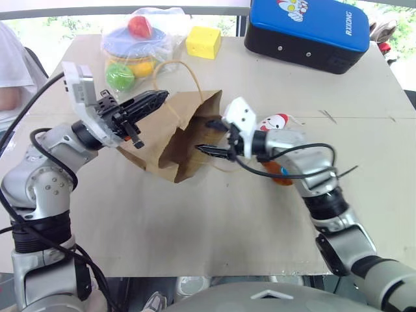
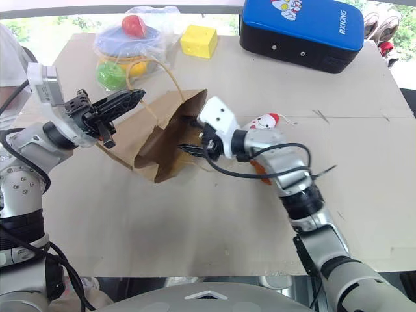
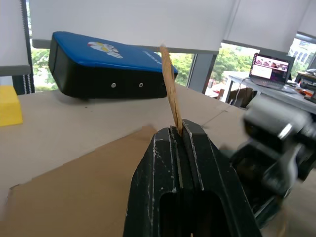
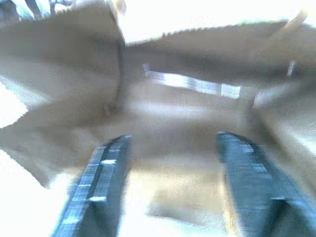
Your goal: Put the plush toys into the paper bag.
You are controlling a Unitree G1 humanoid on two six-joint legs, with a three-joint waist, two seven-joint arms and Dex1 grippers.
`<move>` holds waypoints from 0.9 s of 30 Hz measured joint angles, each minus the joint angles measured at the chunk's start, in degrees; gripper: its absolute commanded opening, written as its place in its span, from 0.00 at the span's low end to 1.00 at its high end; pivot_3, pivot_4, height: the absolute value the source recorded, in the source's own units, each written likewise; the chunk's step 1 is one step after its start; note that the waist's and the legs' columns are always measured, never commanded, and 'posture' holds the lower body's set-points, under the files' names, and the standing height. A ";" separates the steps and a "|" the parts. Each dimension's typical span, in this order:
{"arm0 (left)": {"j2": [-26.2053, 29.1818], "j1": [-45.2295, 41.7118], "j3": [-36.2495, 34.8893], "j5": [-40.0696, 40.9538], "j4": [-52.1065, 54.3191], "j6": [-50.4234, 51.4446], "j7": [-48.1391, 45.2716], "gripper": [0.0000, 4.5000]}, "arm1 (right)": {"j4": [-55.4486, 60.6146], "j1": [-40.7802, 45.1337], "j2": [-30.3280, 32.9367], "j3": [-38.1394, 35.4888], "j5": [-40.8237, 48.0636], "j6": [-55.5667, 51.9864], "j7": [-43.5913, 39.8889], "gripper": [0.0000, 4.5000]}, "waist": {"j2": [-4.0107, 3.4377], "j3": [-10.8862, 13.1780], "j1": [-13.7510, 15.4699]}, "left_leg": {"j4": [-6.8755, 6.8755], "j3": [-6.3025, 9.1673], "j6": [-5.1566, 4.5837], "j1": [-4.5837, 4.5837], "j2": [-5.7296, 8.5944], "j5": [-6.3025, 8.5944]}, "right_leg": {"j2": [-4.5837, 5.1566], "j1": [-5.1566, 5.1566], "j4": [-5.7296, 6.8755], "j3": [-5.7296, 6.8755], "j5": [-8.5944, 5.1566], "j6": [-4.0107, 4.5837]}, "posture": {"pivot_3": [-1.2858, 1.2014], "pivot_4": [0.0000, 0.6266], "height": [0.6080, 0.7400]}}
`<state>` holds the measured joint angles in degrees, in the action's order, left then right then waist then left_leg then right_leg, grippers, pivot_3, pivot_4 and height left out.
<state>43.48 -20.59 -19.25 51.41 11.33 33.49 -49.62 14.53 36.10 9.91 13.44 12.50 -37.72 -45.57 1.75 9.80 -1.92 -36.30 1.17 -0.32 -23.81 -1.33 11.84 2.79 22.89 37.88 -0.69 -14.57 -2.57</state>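
**Brown bag propped open, both arms at its mouth**

Cardboard-covered table (image 1: 195, 214) under everything. Blue-and-black case (image 1: 305, 29) at the far right edge, well apart from the action.

Paper bag (image 1: 172, 140) lying on its side mid-table, long axis running roughly left-to-right, mouth facing right toward the right arm, upper edge lifted. One tan loop handle (image 1: 185, 68) arcing up toward the far side.

Left arm bent in from the left, wrist raised, left gripper (image 1: 153, 101) pointing right and slightly up, fingers pressed together on the bag's loop handle; in the left wrist view a strip of brown paper sticks up from between the closed fingers (image 3: 190, 163).

Right arm reaching in from the right with elbow out, right gripper (image 1: 211, 136) pointing left, level, right at the bag's mouth, fingers spread wide with nothing between them, bag interior straight ahead in the right wrist view.

White chicken plush (image 1: 273, 122) on the table just behind the right forearm, partly hidden. Something orange (image 1: 279, 174) peeking under that forearm, can't tell what.

Clear bag of coloured balls (image 1: 133, 42) and yellow holed cube (image 1: 203, 41) at the far edge.
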 measured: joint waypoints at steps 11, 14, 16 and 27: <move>-2.27 -1.84 2.27 -5.04 -0.61 -3.75 -1.43 0.00 | 24.51 -16.87 20.79 -15.40 9.54 -15.53 4.82 0.99 | 0.03 0.00 1.09 | 0.03 -0.57 -0.02 0.01 0.01 0.01 | 0.15 -0.03 -0.18 -0.08 -0.03 0.02 | 0.52 0.24 1.00; -2.58 -1.89 2.85 -6.33 -0.59 -4.36 -1.42 0.00 | 20.73 -22.41 28.76 -10.40 2.82 -13.84 7.14 0.99 | 0.07 0.00 1.07 | 0.03 -0.60 -0.03 0.01 0.00 0.01 | 0.12 -0.02 -0.20 -0.09 -0.12 0.16 | 0.52 0.24 1.00; -2.91 -1.91 3.20 -6.54 -0.54 -4.55 -1.43 0.00 | 15.84 -24.54 30.18 -6.73 -0.76 -12.77 8.80 0.99 | 0.06 0.00 1.03 | 0.03 -0.66 -0.03 0.03 0.00 0.01 | 0.11 -0.01 -0.18 -0.15 -0.12 0.16 | 0.52 0.24 1.00; -3.54 -1.96 3.97 -7.46 -0.57 -5.33 -1.53 0.00 | 14.24 -26.37 28.93 -8.79 2.65 -11.07 8.11 0.07 | 0.18 -0.06 1.36 | 0.00 -0.60 -0.04 0.00 -0.02 0.01 | 0.04 -0.04 -0.23 -0.15 -0.02 -0.05 | 0.52 0.24 1.00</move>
<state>39.94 -22.55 -15.29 43.95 10.76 28.16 -51.15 28.78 9.72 38.84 4.66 15.14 -48.79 -37.47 1.93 9.74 -0.56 -36.30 0.57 -0.36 -23.82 -1.35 11.86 2.83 22.84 37.65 -0.84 -14.59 -2.62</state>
